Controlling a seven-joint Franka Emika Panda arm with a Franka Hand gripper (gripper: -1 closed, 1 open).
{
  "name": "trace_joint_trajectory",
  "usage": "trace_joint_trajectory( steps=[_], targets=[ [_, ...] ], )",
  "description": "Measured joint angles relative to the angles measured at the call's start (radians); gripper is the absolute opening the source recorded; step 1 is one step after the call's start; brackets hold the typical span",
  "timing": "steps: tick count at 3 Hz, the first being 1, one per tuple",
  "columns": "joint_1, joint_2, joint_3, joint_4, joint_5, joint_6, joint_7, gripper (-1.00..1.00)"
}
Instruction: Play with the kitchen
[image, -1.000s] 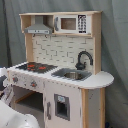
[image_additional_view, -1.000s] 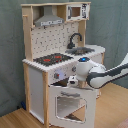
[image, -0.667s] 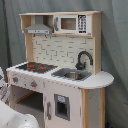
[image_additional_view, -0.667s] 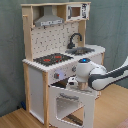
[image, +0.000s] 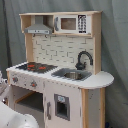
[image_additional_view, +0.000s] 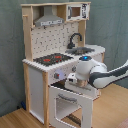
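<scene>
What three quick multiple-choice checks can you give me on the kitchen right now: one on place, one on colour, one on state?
1. Where is the faucet?
A. On the hood
B. At the sink
C. On the oven door

2. What colour are the hob rings?
A. Red
B. Blue
C. Green

3. How is the oven door in the second exterior view?
A. Shut flush
C. Missing
B. Swung open

Answers:
1 B, the black faucet rises at the back edge of the grey sink in both exterior views.
2 A, red rings show on the black hob.
3 B, the door stands out from the front of the kitchen, with the arm by its top edge.
</scene>
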Motion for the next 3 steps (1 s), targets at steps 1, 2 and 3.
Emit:
trace_joint_trajectory(
  steps=[1,2,3],
  targets=[
    [0.058,0.0,-0.082,-0.01,-0.047,-0.047,0.031,-1.0],
    [0.07,0.0,-0.098,-0.012,-0.057,-0.058,0.036,-1.0],
    [0.084,0.0,-0.115,-0.014,-0.066,-0.07,0.043,1.0]
  ],
)
